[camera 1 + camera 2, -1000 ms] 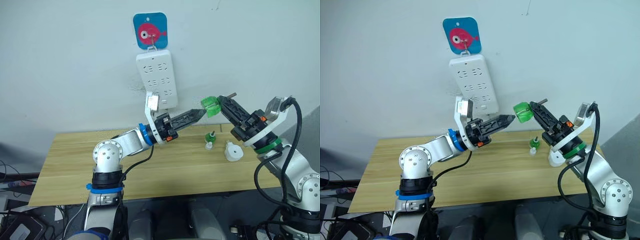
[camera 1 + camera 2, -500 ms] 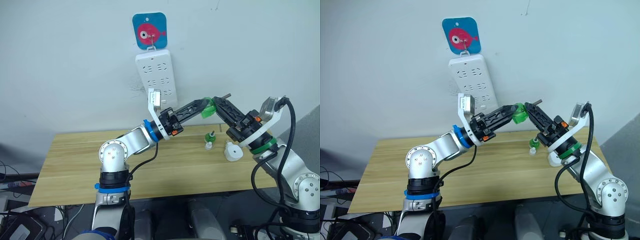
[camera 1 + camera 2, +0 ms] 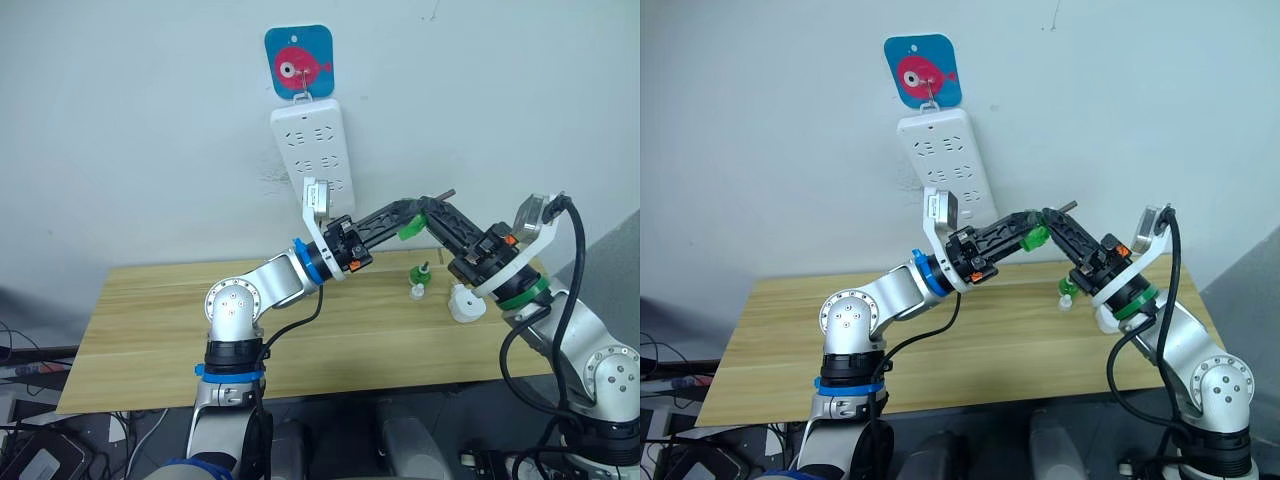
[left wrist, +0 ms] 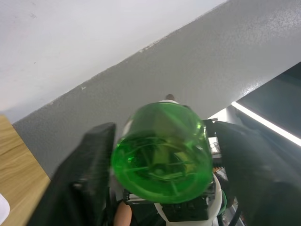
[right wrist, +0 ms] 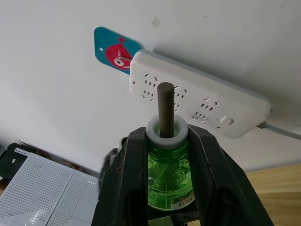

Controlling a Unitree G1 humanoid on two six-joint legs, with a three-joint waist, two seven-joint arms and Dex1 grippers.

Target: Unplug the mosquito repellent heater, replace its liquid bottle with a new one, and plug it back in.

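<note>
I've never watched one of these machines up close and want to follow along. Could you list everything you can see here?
Green bottle: one, clear green with a dark wick, held in the air between both grippers.
Heater: one, white, on the table's right end.
Small bottle: one, green and white, beside the heater.
Power strip: one, white, hanging on the wall.
Fish hook: one, blue and pink, above the strip.
Table: one, light wood.
Left gripper: at the bottle's base.
Right gripper: shut on the bottle.

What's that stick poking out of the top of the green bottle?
A dark wick stands up through the white collar of the green bottle. How far it reaches down inside is hidden by the right pincer squeezing the bottle.
</note>
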